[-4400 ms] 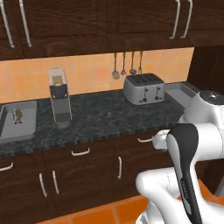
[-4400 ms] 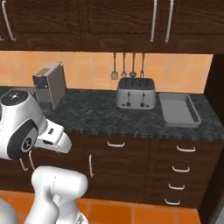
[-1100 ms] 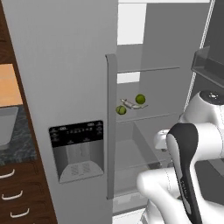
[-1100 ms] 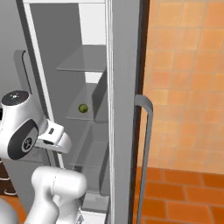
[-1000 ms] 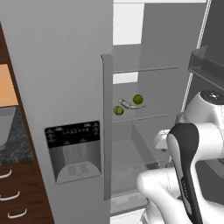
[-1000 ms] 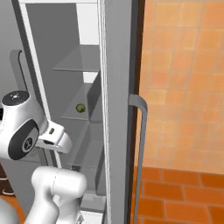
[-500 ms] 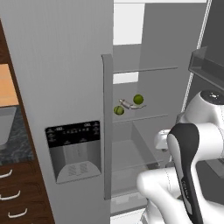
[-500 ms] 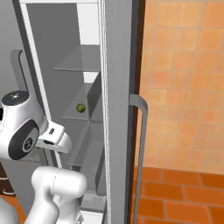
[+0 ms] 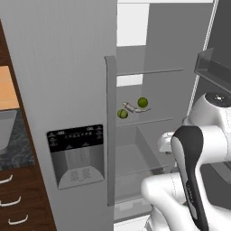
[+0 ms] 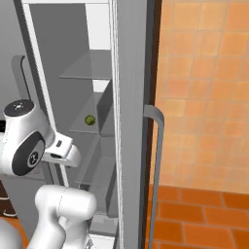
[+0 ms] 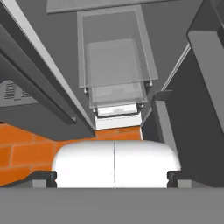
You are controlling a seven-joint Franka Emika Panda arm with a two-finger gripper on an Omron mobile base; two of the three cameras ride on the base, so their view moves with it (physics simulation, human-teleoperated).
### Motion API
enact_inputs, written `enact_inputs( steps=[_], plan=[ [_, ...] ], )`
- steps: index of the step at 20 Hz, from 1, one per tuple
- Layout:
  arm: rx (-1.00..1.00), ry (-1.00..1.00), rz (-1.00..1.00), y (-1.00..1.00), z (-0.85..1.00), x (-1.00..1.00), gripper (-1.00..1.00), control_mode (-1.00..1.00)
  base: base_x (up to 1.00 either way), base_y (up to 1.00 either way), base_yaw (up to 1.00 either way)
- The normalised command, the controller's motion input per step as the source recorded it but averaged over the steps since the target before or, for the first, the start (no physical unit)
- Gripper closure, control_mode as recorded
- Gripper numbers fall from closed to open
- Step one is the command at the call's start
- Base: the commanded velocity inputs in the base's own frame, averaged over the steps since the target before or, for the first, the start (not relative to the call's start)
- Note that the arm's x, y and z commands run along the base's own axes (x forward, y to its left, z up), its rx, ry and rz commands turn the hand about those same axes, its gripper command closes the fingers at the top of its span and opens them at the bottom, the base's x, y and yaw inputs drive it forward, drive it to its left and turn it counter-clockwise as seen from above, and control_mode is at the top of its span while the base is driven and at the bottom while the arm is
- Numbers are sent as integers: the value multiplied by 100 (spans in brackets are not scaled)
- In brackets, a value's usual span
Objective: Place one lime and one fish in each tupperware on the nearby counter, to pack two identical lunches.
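Nothing's budged since half a second ago: two limes and the fish sit on the fridge shelf, around 12 o'clock from the arm. Gripper is spread wide, holding nothing.

Two limes — round, yellow-green; slim pale-grey fish between them; all well apart from the arm, beyond it.
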Motion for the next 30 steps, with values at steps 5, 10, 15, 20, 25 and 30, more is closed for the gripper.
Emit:
enact_inputs(
  steps=[5,10,15,20,25,30],
  plan=[
    [-2,-10,25,6,1,84,-100,-100,0,0,0],
    [0,-15,27,16,0,93,-100,-100,0,0,0],
    [0,-5,1,2,0,77,-100,-100,0,0,0],
    [23,3,-30,0,-23,99,-100,-100,0,0,0],
    [28,-6,-16,1,-15,75,-100,-100,0,0,0],
    [18,-6,-6,16,0,60,-100,-100,0,0,0]
  ],
)
